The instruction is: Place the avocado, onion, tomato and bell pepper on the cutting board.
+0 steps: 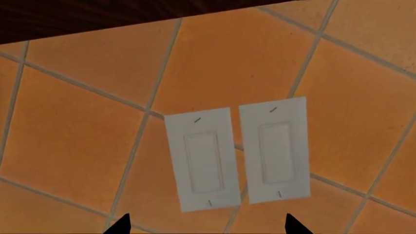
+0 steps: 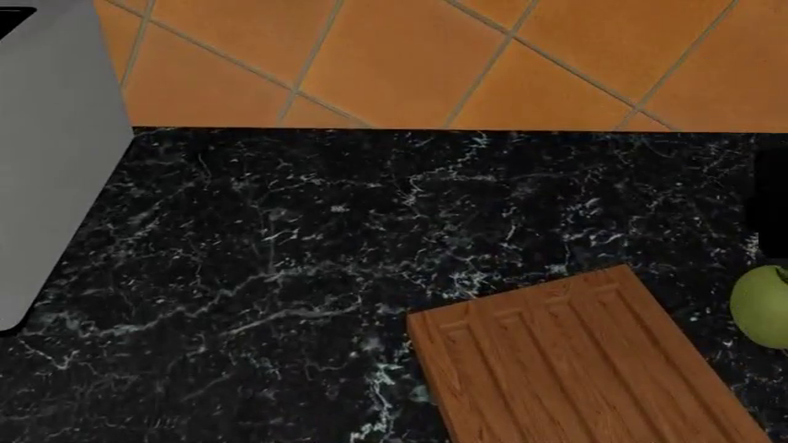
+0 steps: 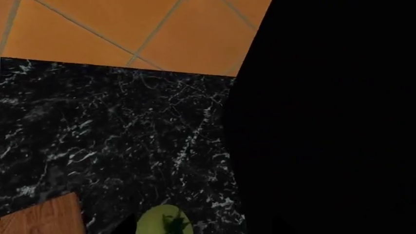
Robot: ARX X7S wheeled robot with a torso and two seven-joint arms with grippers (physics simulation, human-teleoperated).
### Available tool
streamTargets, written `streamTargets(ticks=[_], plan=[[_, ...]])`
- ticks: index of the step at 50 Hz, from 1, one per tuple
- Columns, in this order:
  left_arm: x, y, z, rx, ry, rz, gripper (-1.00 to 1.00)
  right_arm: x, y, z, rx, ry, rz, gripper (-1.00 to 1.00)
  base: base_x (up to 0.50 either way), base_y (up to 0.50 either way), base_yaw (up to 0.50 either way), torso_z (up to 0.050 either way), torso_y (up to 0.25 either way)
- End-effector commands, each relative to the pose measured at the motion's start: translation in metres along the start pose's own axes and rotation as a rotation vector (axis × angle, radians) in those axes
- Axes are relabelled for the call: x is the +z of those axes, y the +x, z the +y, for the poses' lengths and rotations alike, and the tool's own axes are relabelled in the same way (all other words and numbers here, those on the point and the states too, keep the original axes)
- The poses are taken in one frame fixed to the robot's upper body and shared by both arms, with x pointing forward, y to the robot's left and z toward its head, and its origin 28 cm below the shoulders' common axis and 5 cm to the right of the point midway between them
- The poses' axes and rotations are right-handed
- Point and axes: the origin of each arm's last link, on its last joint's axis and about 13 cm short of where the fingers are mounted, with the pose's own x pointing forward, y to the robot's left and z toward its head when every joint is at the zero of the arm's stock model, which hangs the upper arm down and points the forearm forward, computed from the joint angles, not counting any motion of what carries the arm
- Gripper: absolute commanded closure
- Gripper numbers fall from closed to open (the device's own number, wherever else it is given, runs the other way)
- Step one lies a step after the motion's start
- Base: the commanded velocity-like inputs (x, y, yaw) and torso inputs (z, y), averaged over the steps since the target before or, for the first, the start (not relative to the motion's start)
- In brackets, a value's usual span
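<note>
The cutting board [image 2: 579,369], brown wood with grooves, lies on the black marble counter at the lower right of the head view; its corner [image 3: 39,218] also shows in the right wrist view. The pale green tomato [image 2: 766,306] sits on the counter just right of the board, apart from it, with its dark leafy star up [image 3: 162,222]. My left gripper [image 1: 208,227] is open and empty, facing the tiled wall. My right gripper's fingers are lost against dark surroundings just above the tomato. Only part of my right gripper shows in the head view. The avocado, onion and bell pepper are out of view.
A grey appliance [image 2: 50,166] stands at the counter's left end. The orange tiled wall [image 2: 407,55] runs behind the counter and carries two white switch plates [image 1: 237,156]. A large black object [image 3: 325,122] stands right of the tomato.
</note>
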Motion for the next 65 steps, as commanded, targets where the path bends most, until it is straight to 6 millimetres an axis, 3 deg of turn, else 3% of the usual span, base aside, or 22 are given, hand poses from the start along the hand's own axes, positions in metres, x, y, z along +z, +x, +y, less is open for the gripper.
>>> streamTargets(ticks=[1,17,18,21,65], plan=[[0.001,0.001,-0.003,-0.022,-0.019,-0.003,-1.0,-0.007,0.0,-0.004,0.003,0.016,0.069,-1.0,0.0,0.0,0.0,0.0,0.0],[0.002,0.003,-0.006,-0.018,-0.002,-0.005,-1.0,-0.015,0.028,0.005,0.071,0.024,0.095,-1.0,0.0,0.0,0.0,0.0,0.0],[0.001,0.006,-0.008,-0.016,0.005,0.0,-1.0,-0.023,0.046,0.012,0.098,0.035,0.117,-1.0,0.0,0.0,0.0,0.0,0.0],[0.001,0.006,-0.008,-0.015,0.007,-0.001,-1.0,-0.025,0.052,0.014,0.111,0.042,0.123,-1.0,0.0,0.0,0.0,0.0,0.0],[0.001,0.007,-0.005,-0.002,0.013,0.002,-1.0,-0.062,0.092,0.022,0.143,0.071,0.218,-1.0,0.0,0.0,0.0,0.0,0.0]])
